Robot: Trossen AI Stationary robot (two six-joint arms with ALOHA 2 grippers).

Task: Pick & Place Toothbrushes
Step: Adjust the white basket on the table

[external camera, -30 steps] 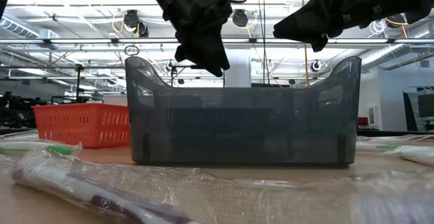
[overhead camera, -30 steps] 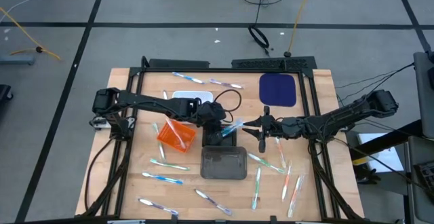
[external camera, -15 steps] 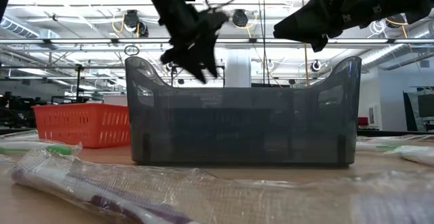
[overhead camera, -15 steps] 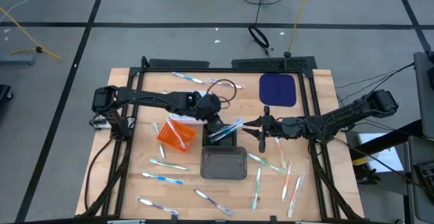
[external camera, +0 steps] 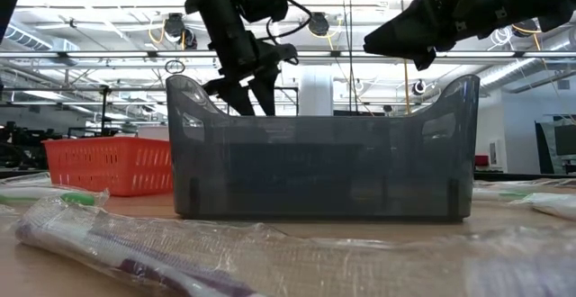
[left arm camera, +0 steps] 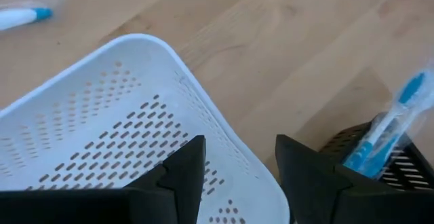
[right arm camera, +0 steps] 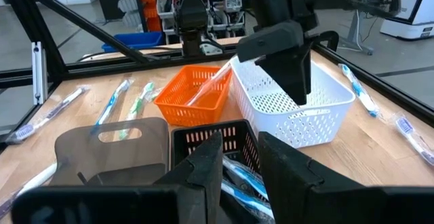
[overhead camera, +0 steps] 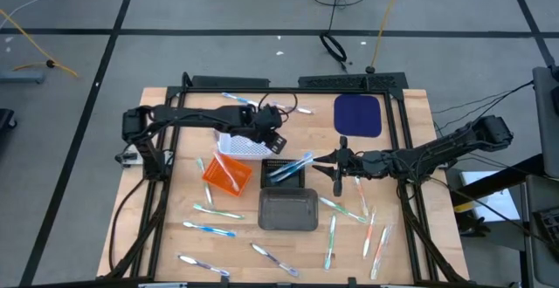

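Wrapped toothbrushes lie scattered on the wooden table, some near the front (overhead camera: 210,229) and some on the right (overhead camera: 371,231). A blue one (overhead camera: 293,166) (left arm camera: 390,125) lies slanted in the black basket (overhead camera: 286,173), with one end sticking up over its rim. My left gripper (overhead camera: 276,140) (left arm camera: 237,176) hangs open above the white basket (left arm camera: 122,136), touching nothing. My right gripper (overhead camera: 325,160) (right arm camera: 239,163) hovers open just right of the black basket (right arm camera: 217,139), pointing at it.
An orange basket (overhead camera: 227,173) sits left of the black one. A grey tray (overhead camera: 288,209) (external camera: 319,166) stands in front of it. A dark blue pad (overhead camera: 358,113) lies at the far right. More toothbrushes lie along the far edge (overhead camera: 240,100). Frame rails border the table.
My left gripper has drawn back from above the black basket, moving toward the table's far left, and is now over the white basket. The blue toothbrush has stayed in the black basket. My right arm has kept still.
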